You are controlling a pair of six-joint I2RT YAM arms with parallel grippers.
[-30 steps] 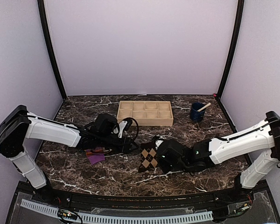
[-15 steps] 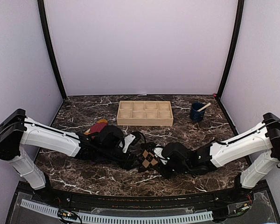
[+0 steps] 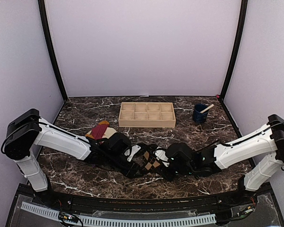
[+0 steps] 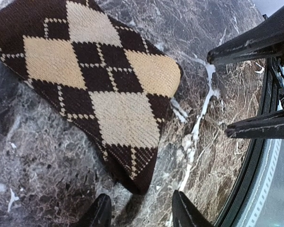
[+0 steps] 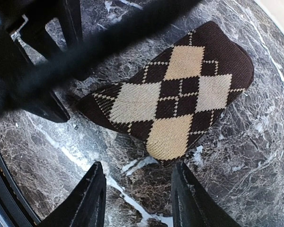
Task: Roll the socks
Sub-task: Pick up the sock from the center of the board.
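Note:
The black and tan argyle sock (image 3: 151, 161) lies flat on the marble near the front edge, between my two grippers. My left gripper (image 4: 142, 215) is open, its tips just short of the sock's (image 4: 99, 90) dark corner, with nothing between them. My right gripper (image 5: 139, 198) is open too, facing the sock's (image 5: 175, 109) opposite side, tips just clear of a tan diamond. From above, the left gripper (image 3: 139, 163) and right gripper (image 3: 164, 164) flank the sock closely. The magenta sock with orange stripes (image 3: 100, 129) lies bunched behind the left arm.
A wooden tray with compartments (image 3: 147, 114) stands at the back centre. A dark blue cup with a stick in it (image 3: 200, 113) is at the back right. The table's front rim (image 4: 255, 170) runs close beside the left gripper.
My left arm has moved down and toward the front edge, beside the argyle sock. The magenta sock's back part is now uncovered. The right gripper's jaws have widened and lowered toward the sock.

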